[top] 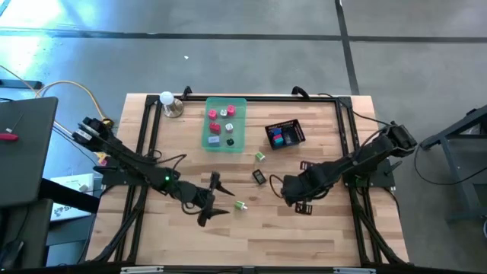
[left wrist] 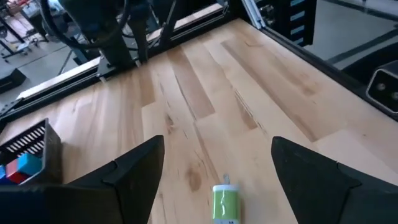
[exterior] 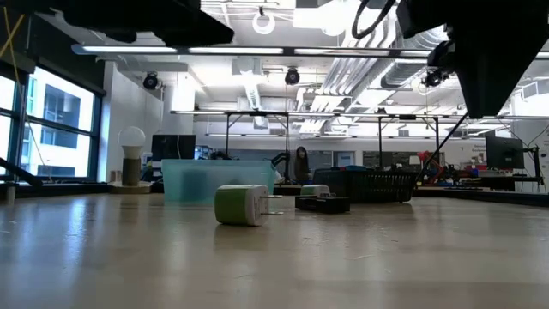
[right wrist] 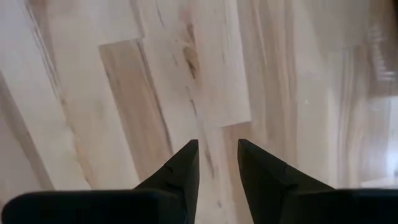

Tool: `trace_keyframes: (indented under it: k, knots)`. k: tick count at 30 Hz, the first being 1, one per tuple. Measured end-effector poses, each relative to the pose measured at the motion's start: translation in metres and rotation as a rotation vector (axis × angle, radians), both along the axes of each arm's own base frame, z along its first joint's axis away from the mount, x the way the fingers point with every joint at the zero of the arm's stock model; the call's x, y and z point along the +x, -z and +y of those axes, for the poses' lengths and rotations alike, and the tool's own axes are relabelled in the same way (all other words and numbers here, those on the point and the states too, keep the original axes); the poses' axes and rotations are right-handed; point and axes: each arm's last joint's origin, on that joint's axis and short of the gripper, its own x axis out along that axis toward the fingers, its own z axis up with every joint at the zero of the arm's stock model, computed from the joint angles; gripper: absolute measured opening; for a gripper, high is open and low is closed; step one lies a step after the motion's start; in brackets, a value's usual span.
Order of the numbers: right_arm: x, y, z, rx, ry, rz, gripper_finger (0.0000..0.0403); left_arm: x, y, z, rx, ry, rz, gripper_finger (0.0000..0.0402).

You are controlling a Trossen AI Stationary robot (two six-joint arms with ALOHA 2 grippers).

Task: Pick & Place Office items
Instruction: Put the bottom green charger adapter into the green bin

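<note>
My left gripper point(top: 216, 198) point(left wrist: 217, 142) is open wide, well above the table's near middle. A green-and-white piece point(top: 240, 205) point(left wrist: 225, 202) point(exterior: 240, 204) lies on its side on the wood just beyond the fingertips, in line with the gap and untouched. My right gripper point(top: 288, 190) point(right wrist: 217, 143) hovers over bare wood right of centre, its fingers a narrow gap apart and holding nothing. Another green piece point(top: 259, 156) and a black piece point(top: 259, 176) lie between the arms. Several pink, red and dark pieces sit in the green tray point(top: 242, 122). Blue and red pieces lie in the black mesh basket point(top: 295, 129).
A bulb on a wooden base point(top: 169, 102) point(exterior: 131, 154) stands at the far left corner. A small black piece lies near the right gripper point(top: 303, 164) point(top: 304, 207). A black frame point(top: 251, 99) rims the table. Bare wood stretches along the near edge. A person point(exterior: 301, 163) shows far off in the room.
</note>
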Motion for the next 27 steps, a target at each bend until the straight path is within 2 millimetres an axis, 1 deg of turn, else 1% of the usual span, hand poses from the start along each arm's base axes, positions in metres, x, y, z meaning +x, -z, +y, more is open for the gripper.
trace_keyframes:
  k: [6, 10, 15, 17, 18, 23, 25, 27]
  knots:
    - [-0.005, 0.000, 0.013, 0.029, 0.035, -0.012, 0.0097, 0.024, 0.017, -0.012, 0.022, -0.006, 0.056, 0.0274]
    - [-0.007, 0.000, 0.024, 0.046, 0.028, -0.035, 0.0097, 0.039, 0.014, -0.023, 0.063, 0.004, 0.100, 0.0273]
    - [-0.012, 0.000, 0.038, 0.073, 0.043, -0.064, 0.0097, 0.055, 0.011, -0.032, 0.059, -0.041, 0.274, 0.0273]
    - [-0.014, 0.000, 0.045, 0.085, 0.053, -0.076, 0.0097, 0.058, 0.015, -0.034, 0.079, -0.056, 0.349, 0.0273]
    - [-0.016, 0.000, 0.049, 0.091, 0.057, -0.084, 0.0097, 0.061, 0.015, -0.035, 0.076, -0.060, 0.359, 0.0273]
    - [-0.023, 0.000, 0.068, 0.131, 0.061, -0.126, 0.0097, 0.071, 0.013, -0.039, 0.028, -0.068, 0.351, 0.0273]
    - [-0.026, 0.001, 0.077, 0.150, 0.057, -0.140, 0.0097, 0.070, 0.018, -0.039, 0.035, -0.071, 0.377, 0.0273]
    - [-0.029, 0.001, 0.085, 0.168, 0.054, -0.153, 0.0097, 0.074, 0.021, -0.040, 0.038, -0.077, 0.373, 0.0273]
